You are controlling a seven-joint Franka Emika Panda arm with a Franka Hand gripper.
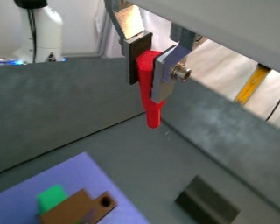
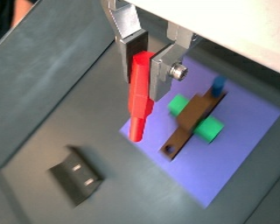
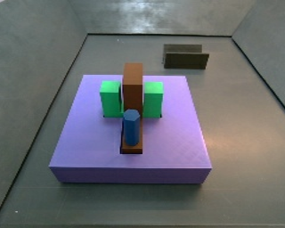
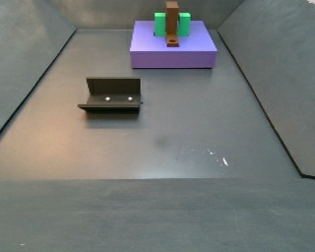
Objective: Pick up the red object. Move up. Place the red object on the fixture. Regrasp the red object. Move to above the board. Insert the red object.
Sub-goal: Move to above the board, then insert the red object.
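Observation:
My gripper (image 1: 152,65) (image 2: 147,63) is shut on the upper end of the red object (image 1: 150,96) (image 2: 137,101), a thin red peg that hangs down from between the silver fingers, high above the floor. Both wrist views show it; neither side view shows the gripper or the peg. The board (image 3: 133,134) (image 4: 173,47) (image 2: 241,140) (image 1: 25,197) is a lavender slab carrying green blocks (image 3: 110,98), a long brown bar (image 3: 134,89) and a blue peg (image 3: 131,126). The fixture (image 4: 111,95) (image 3: 185,57) (image 2: 80,173) (image 1: 208,201) stands on the grey floor, apart from the board, with nothing on it.
Grey walls (image 4: 23,89) slope up around the floor on all sides. A white robot base (image 1: 39,31) shows beyond the enclosure in a wrist view.

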